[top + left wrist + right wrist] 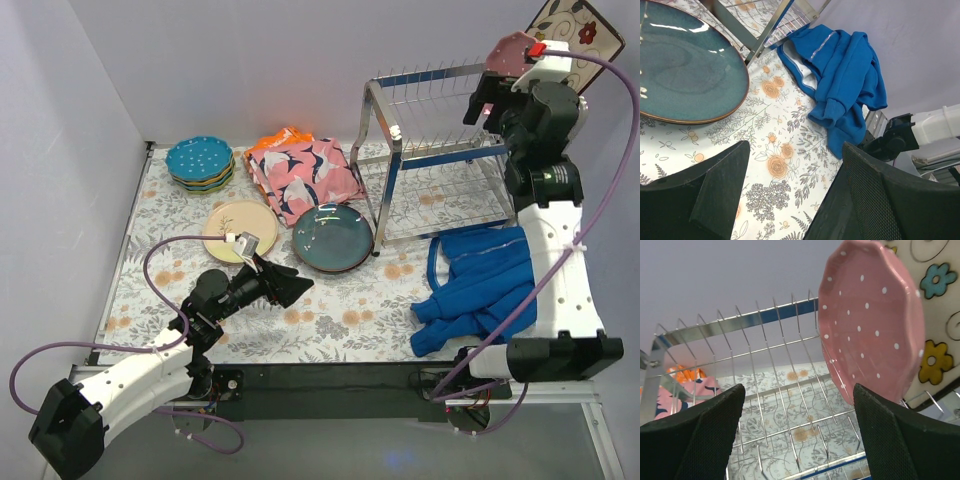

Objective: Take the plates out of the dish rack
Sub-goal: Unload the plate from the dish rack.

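Right wrist view: right pincer (797,390) spread, facing pink dotted plate (870,320) on dish rack (715,328); left pincer (796,150) apart too

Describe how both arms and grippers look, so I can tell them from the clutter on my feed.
The left arm and the right arm have white shells and black joints. A purple cable loops along each. The left gripper and right gripper have broad black wedge fingers with mesh-textured faces. A small red tab marks the right wrist.
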Tool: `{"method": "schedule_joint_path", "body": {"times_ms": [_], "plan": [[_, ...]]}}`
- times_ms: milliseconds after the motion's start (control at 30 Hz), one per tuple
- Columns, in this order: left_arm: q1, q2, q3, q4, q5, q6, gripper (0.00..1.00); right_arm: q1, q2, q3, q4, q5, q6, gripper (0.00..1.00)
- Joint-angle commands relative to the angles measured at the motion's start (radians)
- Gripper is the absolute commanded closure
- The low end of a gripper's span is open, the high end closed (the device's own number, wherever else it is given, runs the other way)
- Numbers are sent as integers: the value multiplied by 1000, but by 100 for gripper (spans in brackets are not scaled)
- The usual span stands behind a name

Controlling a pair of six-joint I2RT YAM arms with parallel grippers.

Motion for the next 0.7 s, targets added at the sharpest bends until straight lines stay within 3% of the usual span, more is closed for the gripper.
{"method": "schedule_joint_path", "body": {"times_ms": [0,133,333,667], "plan": [[-3,-6,-2,-2,-4,5,28,-1,-104,-19,120,18,-38,7],[-3,-8,-14,27,22,-11,28,-24,-57,19,118,87,-71,7],[-3,27,5,6,19,-5,28,-139,14,70,109,-95,-36,5],[-3,38,5,12,28,-9,28,-178,117,64,129,-103,-32,7]]}}
